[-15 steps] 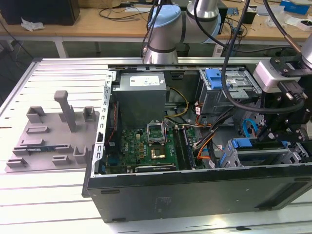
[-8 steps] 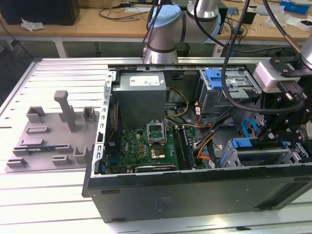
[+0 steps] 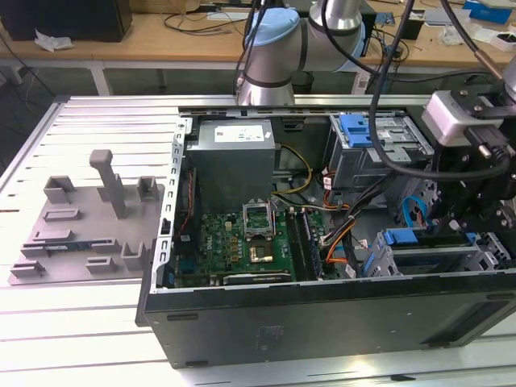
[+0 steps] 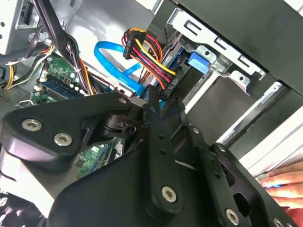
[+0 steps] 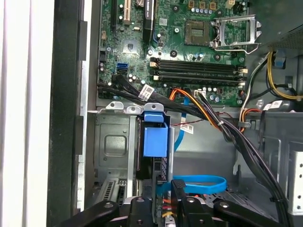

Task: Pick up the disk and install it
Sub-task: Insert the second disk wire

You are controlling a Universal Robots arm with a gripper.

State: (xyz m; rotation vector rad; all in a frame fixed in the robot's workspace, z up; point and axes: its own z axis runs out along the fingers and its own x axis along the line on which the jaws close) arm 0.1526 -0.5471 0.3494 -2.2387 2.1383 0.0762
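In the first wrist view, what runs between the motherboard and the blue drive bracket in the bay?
A bundle of black cables, with orange wires beside it, crosses between the motherboard and the blue drive bracket in the first wrist view.

cables [image 5: 222, 127] crowding drive cage [image 5: 116, 146], motherboard [image 5: 180, 42] open

We see a ribbed silver tabletop [image 3: 89, 121] carrying an open black computer case [image 3: 322, 322] lying on its side, and just beside it, toward the exterior view's left, a grey plastic fixture [image 3: 89, 234] with upright posts.
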